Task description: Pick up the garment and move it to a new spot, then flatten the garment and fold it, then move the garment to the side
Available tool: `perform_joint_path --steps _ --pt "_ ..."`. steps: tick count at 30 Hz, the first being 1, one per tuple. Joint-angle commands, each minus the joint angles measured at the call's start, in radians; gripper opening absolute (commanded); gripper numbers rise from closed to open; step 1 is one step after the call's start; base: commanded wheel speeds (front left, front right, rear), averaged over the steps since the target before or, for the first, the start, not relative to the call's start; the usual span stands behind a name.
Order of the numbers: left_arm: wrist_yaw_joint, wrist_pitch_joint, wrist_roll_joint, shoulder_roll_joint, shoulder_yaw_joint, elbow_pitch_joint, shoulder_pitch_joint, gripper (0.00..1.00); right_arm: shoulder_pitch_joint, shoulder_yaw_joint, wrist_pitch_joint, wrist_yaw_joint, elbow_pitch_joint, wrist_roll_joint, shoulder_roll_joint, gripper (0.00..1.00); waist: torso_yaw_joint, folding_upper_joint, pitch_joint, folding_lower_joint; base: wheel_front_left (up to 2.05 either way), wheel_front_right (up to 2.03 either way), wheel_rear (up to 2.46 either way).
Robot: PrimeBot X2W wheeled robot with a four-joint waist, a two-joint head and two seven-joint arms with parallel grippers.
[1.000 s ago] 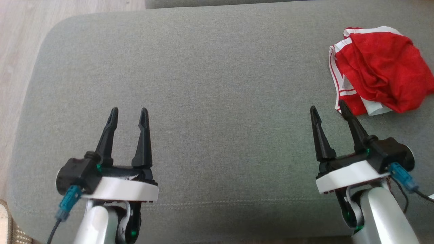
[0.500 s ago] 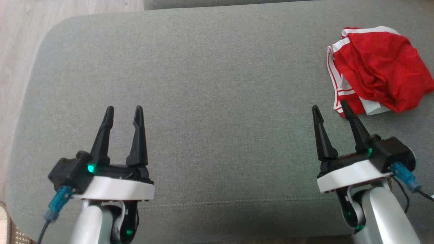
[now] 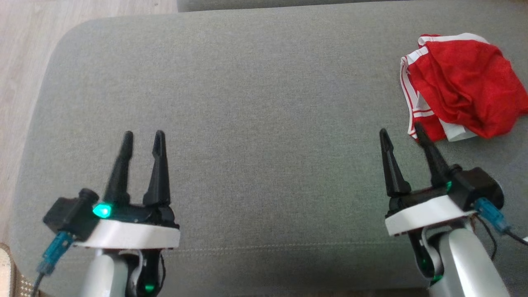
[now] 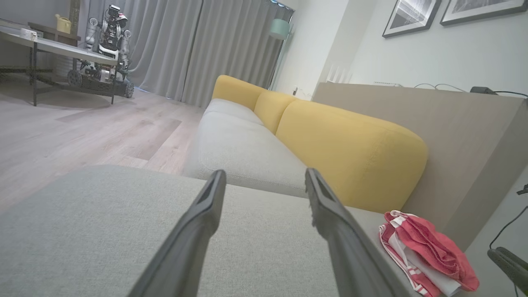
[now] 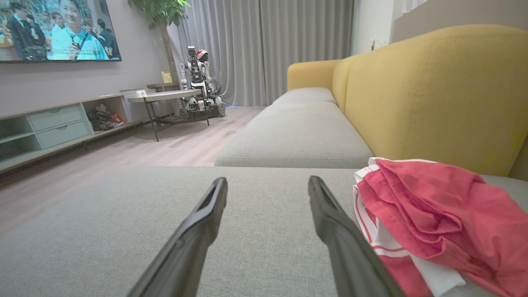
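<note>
A red garment with white stripes (image 3: 460, 84) lies crumpled in a loose pile at the far right of the grey cushion (image 3: 255, 95); it also appears as a red heap (image 5: 433, 214) in the right wrist view and low at the right (image 4: 425, 251) in the left wrist view. My right gripper (image 3: 403, 133) is open just in front of the garment's near left edge, one fingertip almost at the cloth, nothing held. Over the cushion's near left part my left gripper (image 3: 142, 136) stands open and empty, far from the garment.
Wooden floor (image 3: 24, 49) runs along the cushion's left edge. A yellow sofa back (image 5: 437, 90) rises behind the garment, with a longer grey seat (image 5: 297, 132) beyond. A table with a small robot (image 5: 198, 86) and a TV unit (image 5: 53, 128) stand across the room.
My left gripper has drawn back toward the lower left and its fingers have come a little closer together. The right gripper and the garment have stayed put.
</note>
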Motion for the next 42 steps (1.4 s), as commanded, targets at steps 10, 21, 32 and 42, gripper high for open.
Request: perform_joint_path --steps 10,21,32,42 --pt "-0.002 0.014 -0.073 0.004 0.001 0.057 0.018 0.0 0.025 -0.001 0.014 0.0 0.047 0.084 -0.004 0.0 -0.001 -0.0001 -0.006 0.0001 0.0 0.0 0.0" --pt "-0.009 0.037 -0.18 0.012 0.013 0.081 0.009 0.0 0.025 -0.007 0.036 0.0 0.053 0.209 -0.011 0.0 -0.004 -0.0001 -0.014 0.0001 0.0 0.0 0.0" --pt "-0.016 0.062 -0.296 0.019 0.027 0.106 0.001 0.0 0.027 -0.016 0.062 0.0 0.058 0.344 -0.015 0.0 -0.006 -0.0001 -0.024 0.0001 0.0 0.0 0.0" --pt "-0.022 0.087 -0.399 0.024 0.042 0.123 -0.006 0.0 0.03 -0.026 0.087 0.0 0.062 0.464 -0.018 0.0 -0.009 -0.0001 -0.032 0.0001 0.0 0.0 0.0"
